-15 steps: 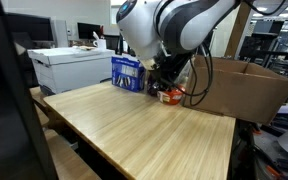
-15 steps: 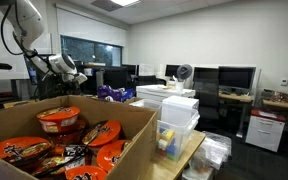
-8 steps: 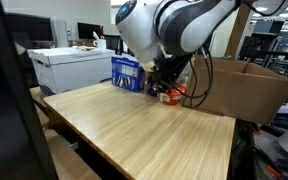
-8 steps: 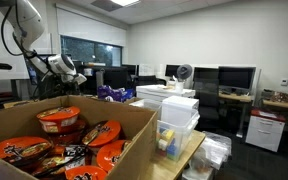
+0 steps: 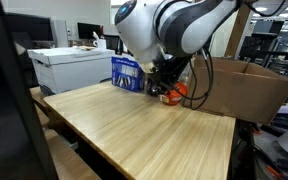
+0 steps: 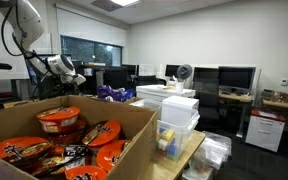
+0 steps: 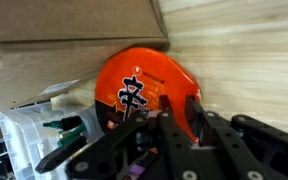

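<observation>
**A:** On the counter (image 5: pixel 134 135), just beside the box (image 5: pixel 244 88), the bowl (image 7: pixel 139 80) is covered by the jaws.

**B:** Is it gripped?

**A:** That cannot be told; the jaws are laid over its lid. Nothing is lifted yet: the bowl is seen down by the box.

- Noodle bowl (image 7: pixel 142 85): round and orange, its lid is showing a black character.
- It is sitting on the wooden table (image 7: pixel 246 45), just beside the cardboard box (image 7: pixel 64 25), and is facing the wrist view lid-first.
</observation>
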Available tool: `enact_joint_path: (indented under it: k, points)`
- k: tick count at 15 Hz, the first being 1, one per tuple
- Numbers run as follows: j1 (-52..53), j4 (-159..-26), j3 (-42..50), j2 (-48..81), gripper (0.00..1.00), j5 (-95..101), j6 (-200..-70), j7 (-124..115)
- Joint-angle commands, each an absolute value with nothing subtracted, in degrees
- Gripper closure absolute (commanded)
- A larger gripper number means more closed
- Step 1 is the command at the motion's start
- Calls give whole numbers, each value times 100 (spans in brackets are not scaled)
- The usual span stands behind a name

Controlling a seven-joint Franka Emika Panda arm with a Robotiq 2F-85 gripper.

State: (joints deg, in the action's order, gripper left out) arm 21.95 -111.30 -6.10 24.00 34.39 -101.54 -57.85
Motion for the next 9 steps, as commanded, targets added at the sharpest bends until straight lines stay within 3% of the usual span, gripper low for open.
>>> enact_joint_path:
  k: [1,9]
  points:
    - [2135,-11167,-677,2454,96,3346,-10356,-5920]
    - [2155,-11063,-672,2725,96,3325,-10443,-5807]
